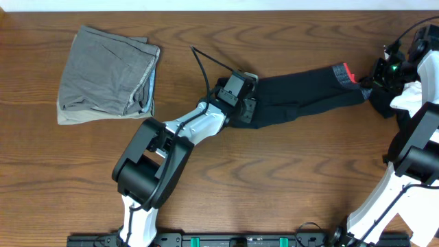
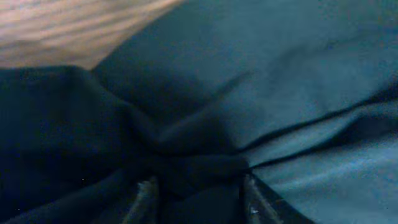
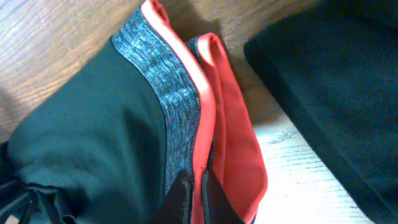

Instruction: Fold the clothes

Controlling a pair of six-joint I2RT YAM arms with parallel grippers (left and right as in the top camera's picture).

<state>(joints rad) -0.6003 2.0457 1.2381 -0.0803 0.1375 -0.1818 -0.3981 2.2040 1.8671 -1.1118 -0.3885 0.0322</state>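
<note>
A long black garment point(image 1: 302, 99) lies stretched across the table between my two grippers. Its red-and-grey end band point(image 1: 343, 72) is at the right end. My left gripper point(image 1: 240, 103) is at the garment's left end. In the left wrist view its fingers point(image 2: 199, 199) are closing on bunched black cloth point(image 2: 186, 124). My right gripper point(image 1: 370, 86) is at the band end. In the right wrist view its fingers point(image 3: 199, 190) pinch the red edge of the band point(image 3: 221, 112). A folded grey garment point(image 1: 103, 75) lies at the far left.
A second black piece point(image 3: 336, 93) lies beside the band in the right wrist view. Something white point(image 1: 411, 92) sits under the right arm at the table's right edge. The left arm's cable point(image 1: 202, 65) loops over the table behind the left gripper.
</note>
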